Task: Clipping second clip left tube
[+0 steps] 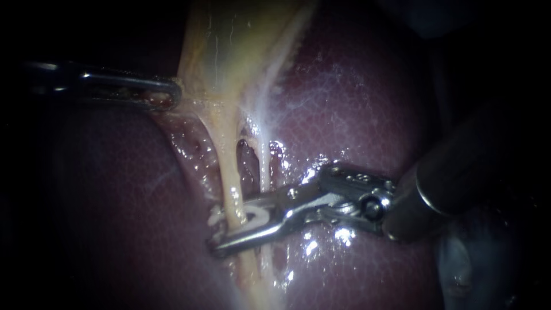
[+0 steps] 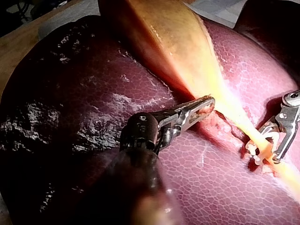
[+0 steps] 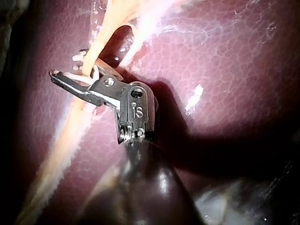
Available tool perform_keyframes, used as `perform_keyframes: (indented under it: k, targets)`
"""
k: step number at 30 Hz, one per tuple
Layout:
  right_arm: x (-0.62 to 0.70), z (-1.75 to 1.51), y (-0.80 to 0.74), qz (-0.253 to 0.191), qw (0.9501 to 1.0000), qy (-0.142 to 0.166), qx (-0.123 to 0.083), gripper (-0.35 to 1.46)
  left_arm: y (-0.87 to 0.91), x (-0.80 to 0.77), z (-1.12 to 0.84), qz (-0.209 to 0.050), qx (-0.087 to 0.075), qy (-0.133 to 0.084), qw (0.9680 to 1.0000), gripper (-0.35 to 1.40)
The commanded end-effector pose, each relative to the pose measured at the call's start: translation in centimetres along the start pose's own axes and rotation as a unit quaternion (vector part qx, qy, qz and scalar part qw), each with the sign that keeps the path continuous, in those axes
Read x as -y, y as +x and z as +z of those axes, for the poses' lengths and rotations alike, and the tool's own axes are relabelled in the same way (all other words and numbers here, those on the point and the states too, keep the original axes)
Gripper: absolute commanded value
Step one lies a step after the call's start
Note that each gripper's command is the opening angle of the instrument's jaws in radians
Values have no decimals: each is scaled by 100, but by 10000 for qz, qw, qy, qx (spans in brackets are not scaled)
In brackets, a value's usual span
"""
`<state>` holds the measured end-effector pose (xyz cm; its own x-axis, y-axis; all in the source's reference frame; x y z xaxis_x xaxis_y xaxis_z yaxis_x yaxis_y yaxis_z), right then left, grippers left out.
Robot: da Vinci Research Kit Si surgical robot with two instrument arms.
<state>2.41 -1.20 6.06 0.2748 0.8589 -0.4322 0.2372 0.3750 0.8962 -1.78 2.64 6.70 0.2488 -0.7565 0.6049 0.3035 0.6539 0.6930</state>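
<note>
Shaft lost in dark, left instrument (image 1: pixel 169 95) — pincer clamped on gallbladder (image 1: pixel 229 46); right instrument (image 1: pixel 229 228) — pincer clamped on clip (image 1: pixel 256 216) round left tube (image 1: pixel 228 172).

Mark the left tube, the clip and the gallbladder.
left tube (image 1: pixel 228 172), endoscope view, mid-length above the clip.
clip (image 1: pixel 261 214), endoscope view, white loop beside the left tube.
gallbladder (image 2: pixel 183 42), left wrist view, middle of its yellow wall.

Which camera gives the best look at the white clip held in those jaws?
The endoscope view: the clip lies in plain sight between the right instrument's jaws, at the left tube. The left wrist view shows it small and far off; the right wrist view, partly hidden behind a jaw.
</note>
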Motion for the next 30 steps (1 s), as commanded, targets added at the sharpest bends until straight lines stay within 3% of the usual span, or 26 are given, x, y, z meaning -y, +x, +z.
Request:
perform_keyframes:
  k: [1,7,11,23,27,30]
  targets:
    - [5,-1,5,7,10000,4,-5,48,0,0,0,-2,-1,-1,10000,-35]
    - [33,-8,24,68,9999,66,-54,46,0,0,0,-2,-1,-1,10000,-35]
    - [41,-7,27,77,9999,71,-59,44,0,0,0,-2,-1,-1,10000,-35]
    - [33,-1,17,100,9999,80,-61,23,0,0,0,-2,-1,-3,10000,-35]
    - [33,1,18,123,9997,172,-142,0,0,0,1,-3,0,-3,10000,-35]
    - [33,1,18,116,9995,265,-118,-29,0,0,1,-3,0,-3,10000,-35]
